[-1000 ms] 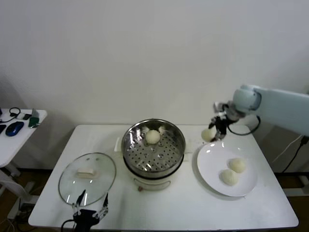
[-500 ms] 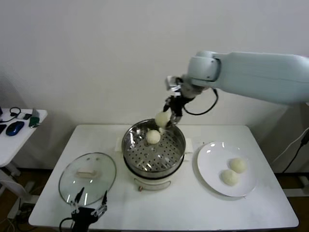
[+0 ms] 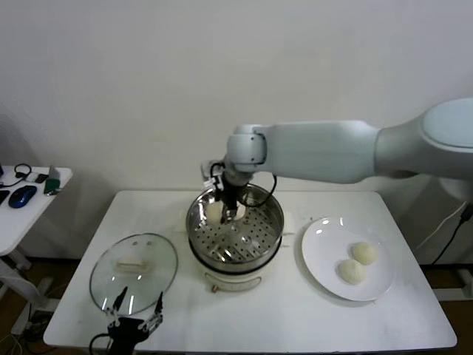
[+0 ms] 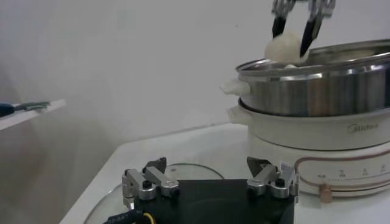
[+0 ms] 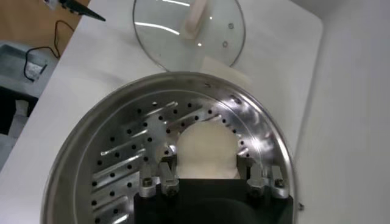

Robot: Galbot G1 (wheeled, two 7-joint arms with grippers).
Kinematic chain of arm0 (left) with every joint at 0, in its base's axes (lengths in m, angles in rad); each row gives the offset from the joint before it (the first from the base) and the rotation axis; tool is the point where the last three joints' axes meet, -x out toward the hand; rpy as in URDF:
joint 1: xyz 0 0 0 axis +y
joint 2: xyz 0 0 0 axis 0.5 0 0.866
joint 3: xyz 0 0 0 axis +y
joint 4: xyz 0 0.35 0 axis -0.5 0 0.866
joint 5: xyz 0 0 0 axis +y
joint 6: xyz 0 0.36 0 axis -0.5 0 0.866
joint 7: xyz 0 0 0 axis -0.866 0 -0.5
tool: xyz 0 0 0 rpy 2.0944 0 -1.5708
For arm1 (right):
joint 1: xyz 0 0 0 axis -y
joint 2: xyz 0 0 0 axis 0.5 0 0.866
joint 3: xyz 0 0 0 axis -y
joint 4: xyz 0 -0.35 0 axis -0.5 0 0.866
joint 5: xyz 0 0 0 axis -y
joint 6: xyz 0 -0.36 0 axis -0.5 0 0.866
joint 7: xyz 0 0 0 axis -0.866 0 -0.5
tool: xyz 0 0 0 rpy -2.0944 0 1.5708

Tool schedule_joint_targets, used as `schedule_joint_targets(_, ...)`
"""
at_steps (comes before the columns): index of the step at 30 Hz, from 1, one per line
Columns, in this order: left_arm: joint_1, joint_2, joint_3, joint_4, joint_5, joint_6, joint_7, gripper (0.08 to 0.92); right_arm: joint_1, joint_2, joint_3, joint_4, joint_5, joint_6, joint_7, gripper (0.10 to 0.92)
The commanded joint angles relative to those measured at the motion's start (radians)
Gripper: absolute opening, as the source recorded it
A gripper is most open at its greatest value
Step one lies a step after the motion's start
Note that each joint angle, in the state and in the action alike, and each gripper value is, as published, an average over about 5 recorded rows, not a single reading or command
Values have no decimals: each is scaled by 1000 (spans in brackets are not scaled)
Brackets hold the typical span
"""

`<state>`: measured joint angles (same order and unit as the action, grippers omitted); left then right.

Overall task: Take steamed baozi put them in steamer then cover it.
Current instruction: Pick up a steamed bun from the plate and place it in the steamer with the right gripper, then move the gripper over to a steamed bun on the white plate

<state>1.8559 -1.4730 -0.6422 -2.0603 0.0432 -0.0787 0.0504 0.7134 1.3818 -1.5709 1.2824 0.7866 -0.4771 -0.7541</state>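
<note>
A baozi held over the steamer's far-left rim by the right gripper.

The baozi [image 3: 215,212] is pinched between the fingers of the right gripper [image 3: 226,209], just above the perforated tray at the far-left side of the steamer [image 3: 255,248]; a second bun [image 3: 236,210] lies close beside it, mostly hidden behind the gripper. The steamer stands near the middle of the white table [image 3: 281,318], toward its far edge. Two more buns [image 3: 357,262] lie on the white plate [image 3: 325,277] by the table's right edge. The cover [image 3: 133,272] lies flat near the front-left corner, and the left gripper [image 3: 136,322] hovers at the front edge just beside it, fingers spread and holding nothing.
</note>
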Motion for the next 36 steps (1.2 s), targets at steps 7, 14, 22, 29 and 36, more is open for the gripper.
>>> schedule_joint_targets(7,-2,3,1,6,-1,3,1,823,-131,80,10,-92,-72,-19,29,653)
schedule_joint_targets(14,-3,0,2,2,1,5,2,823,-103,33,38,-51,-105,-8,42,734)
schedule_joint_targets(22,-3,-5,8,-4,15,8,2,823,125,-153,-29,60,-18,108,-78,822)
schedule_joint_targets(29,-6,-12,9,-4,14,7,1,823,337,-480,-224,235,-30,183,-189,823)
schedule_joint_targets(36,-13,-18,13,-7,14,7,3,823,331,-769,-383,317,-217,211,-196,823)
